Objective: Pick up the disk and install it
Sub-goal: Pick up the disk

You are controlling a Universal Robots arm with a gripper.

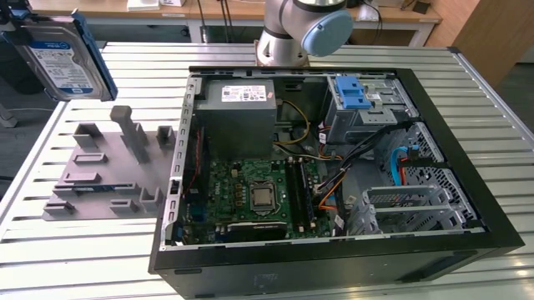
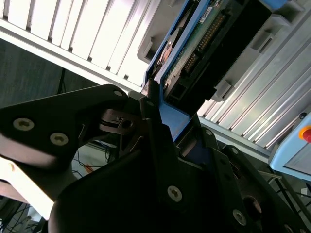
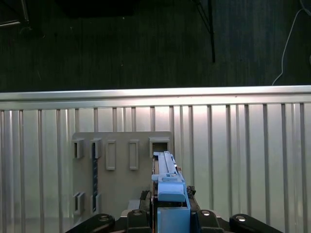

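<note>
The disk point(image 1: 62, 59), silver with a white-and-blue label and a blue caddy, hangs upright in the air at the exterior view's upper left, above the grey fixture plate point(image 1: 109, 169). In the first wrist view it stands edge-on point(image 3: 167, 182) over that plate point(image 3: 121, 165), with my gripper point(image 3: 170, 216) shut on its blue caddy end. The second wrist view shows my black fingers point(image 2: 150, 104) clamped on the caddy, with the disk's green circuit board side point(image 2: 194, 43) beyond them.
An open computer case point(image 1: 467, 206) lies on the slatted metal table point(image 1: 84, 262), to the exterior view's right of the fixture. Inside are a grey power supply point(image 1: 242, 119), a motherboard point(image 1: 259, 194) and a metal drive bay with a blue latch bracket point(image 1: 352, 94). The arm's base point(image 1: 304, 28) stands behind the case.
</note>
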